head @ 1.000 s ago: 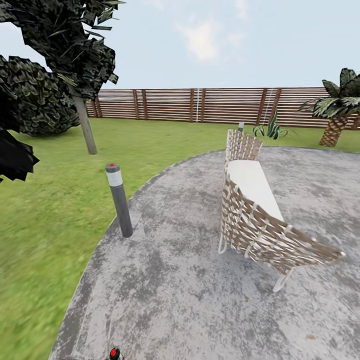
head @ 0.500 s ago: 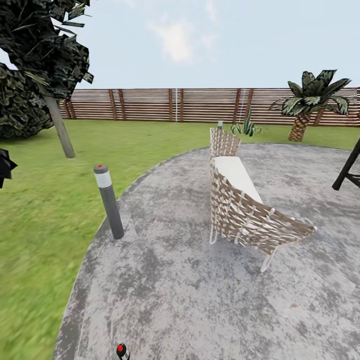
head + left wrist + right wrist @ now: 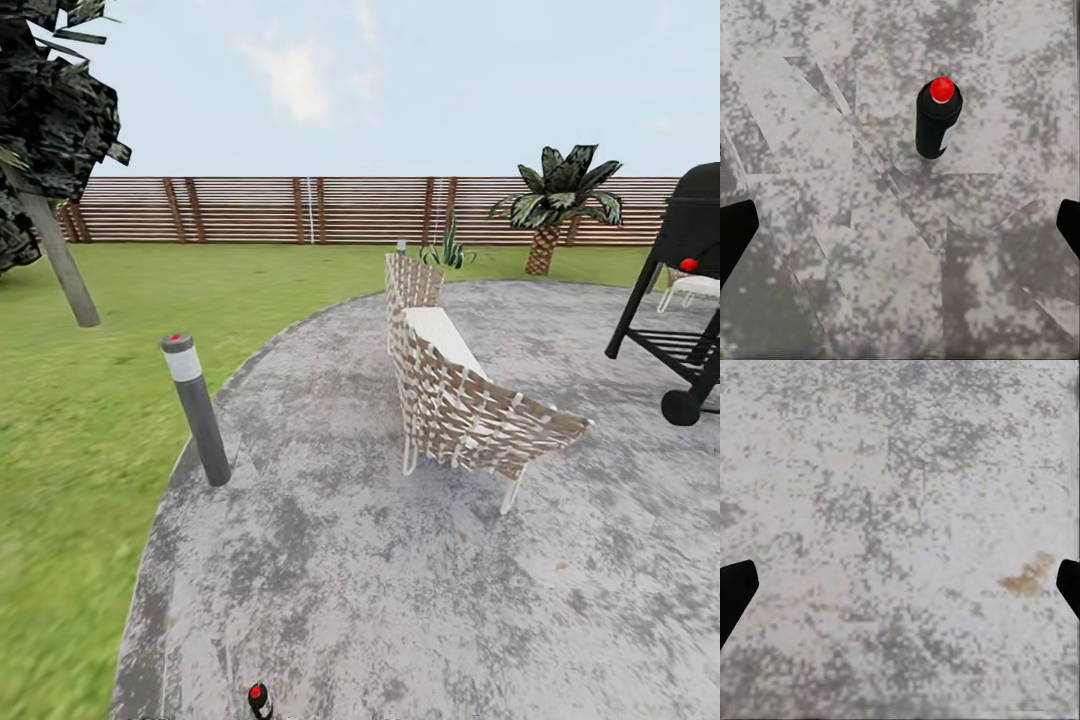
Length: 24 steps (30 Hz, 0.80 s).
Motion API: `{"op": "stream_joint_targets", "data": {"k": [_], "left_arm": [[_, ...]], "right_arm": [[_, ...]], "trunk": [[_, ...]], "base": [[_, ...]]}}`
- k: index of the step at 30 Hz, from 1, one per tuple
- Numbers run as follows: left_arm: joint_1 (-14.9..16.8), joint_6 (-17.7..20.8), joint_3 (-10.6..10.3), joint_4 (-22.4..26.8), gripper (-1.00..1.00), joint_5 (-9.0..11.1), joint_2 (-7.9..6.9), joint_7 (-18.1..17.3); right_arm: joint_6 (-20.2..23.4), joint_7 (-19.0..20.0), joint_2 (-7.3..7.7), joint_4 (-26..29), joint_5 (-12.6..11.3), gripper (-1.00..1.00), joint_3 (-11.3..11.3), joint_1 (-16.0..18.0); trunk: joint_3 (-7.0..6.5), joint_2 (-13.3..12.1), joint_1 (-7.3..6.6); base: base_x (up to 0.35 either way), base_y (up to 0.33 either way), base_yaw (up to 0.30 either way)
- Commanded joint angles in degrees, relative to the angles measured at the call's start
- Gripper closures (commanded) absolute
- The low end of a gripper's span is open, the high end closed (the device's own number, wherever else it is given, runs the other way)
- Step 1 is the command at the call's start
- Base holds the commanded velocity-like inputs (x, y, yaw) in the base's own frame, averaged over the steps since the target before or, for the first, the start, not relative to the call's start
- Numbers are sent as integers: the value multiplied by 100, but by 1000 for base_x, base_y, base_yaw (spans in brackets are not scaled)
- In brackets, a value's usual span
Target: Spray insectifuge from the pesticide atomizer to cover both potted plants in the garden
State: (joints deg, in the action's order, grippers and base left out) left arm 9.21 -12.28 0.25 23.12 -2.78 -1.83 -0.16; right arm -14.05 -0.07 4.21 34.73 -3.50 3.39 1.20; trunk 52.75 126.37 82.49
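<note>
The potted plants are out of view. The garden's green lawn (image 3: 90, 420) lies on the left, ringed by a brown slat fence (image 3: 250, 210). I stand on a round grey paved patio (image 3: 400, 600). My left gripper (image 3: 900, 232) is open, its dark fingertips (image 3: 733, 236) far apart over the paving. The black-and-white pesticide atomizer with a red cap (image 3: 938, 120) sits beneath it, and also pokes up at the head view's lower edge (image 3: 259, 700). Over the paving, my right gripper (image 3: 900, 589) is open and holds nothing.
A woven lounge chair (image 3: 450, 400) stands mid-patio. A grey bollard light (image 3: 195, 410) marks the patio's left edge. A black grill (image 3: 685, 300) is at right. A palm (image 3: 555, 205) and a spiky green plant (image 3: 447, 250) stand by the fence. A tree trunk (image 3: 60, 265) rises at left.
The camera has swung to the right, so chair, bollard and tree have slid left in the picture. The black grill has come into view at the right edge.
</note>
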Motion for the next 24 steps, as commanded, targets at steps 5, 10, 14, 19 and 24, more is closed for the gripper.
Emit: {"op": "stream_joint_targets", "data": {"k": [5,10,14,19,24], "left_arm": [[53,-10,-1,52,-100,-37,7,-2],[762,109,0,-8,-100,-12,28,18],[1541,346,2,-134,-100,3,36,59],[1941,680,-9,-156,-100,-11,70,63],[1933,653,-23,-164,-100,-24,41,55]], "right_arm": [[-19,-13,0,16,-37,-100,12,3],[15,-14,21,773,-37,-100,13,3],[139,-11,34,1758,-37,-100,13,15],[736,-4,35,2437,-37,-100,13,141],[886,28,21,2514,-5,-100,-29,170]], "trunk": [[5,2,-4],[5,2,-4],[5,2,-4],[5,2,-4],[5,2,-4]], "base": [[-74,43,-188],[-3,2,-14],[0,0,-1],[0,0,0],[0,0,0]]}}
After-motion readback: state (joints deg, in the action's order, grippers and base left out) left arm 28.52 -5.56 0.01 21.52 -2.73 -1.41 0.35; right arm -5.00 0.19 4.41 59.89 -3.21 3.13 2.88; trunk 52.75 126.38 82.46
